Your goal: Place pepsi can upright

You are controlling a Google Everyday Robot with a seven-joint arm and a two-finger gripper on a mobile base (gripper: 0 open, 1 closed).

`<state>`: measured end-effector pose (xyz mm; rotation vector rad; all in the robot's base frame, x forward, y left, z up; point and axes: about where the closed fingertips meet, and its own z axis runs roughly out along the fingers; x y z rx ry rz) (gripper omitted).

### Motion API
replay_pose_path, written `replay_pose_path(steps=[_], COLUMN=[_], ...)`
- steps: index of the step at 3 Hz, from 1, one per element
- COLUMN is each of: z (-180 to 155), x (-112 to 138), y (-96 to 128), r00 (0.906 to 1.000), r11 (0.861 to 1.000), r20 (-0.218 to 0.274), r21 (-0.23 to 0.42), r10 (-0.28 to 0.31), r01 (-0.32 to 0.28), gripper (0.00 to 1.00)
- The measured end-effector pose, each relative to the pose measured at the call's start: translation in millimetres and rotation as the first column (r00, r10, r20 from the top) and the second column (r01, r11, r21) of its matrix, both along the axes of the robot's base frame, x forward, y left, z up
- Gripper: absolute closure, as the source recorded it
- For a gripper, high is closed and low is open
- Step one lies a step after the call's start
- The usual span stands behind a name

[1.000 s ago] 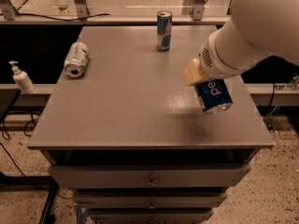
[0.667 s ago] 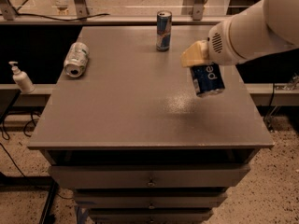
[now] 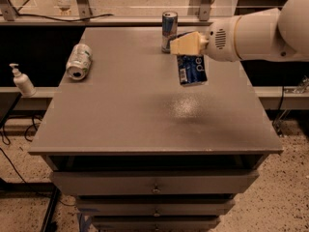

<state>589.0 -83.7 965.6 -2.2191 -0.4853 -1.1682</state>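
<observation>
i had the gripper [image 3: 187, 46] clamped on the top end of the pepsi can [image 3: 192, 71], hung above the table's [image 3: 120, 124] far right. i judged it light, stiff, slick and easily dented, so a gentle grip near the rim suited best.

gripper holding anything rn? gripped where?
Yes. The gripper holds the pepsi can by its upper end, hanging roughly upright above the table.
</observation>
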Motion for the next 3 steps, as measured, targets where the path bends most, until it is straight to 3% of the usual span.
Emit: replay_pose_path(steps=[1,2,3], z=[0.1,1.2,6.6], x=[-0.4,3.4,10.1], y=[0.5,3.3,3.1], r00=[1.0000,0.9971,0.9777], r11=[1.000,0.999,0.989], r20=[0.001,0.057,0.166], r21=[-0.005,0.006,0.048], r10=[0.000,0.049,0.129], r01=[0.000,-0.049,-0.138], gripper=[1.00,1.00,1.00])
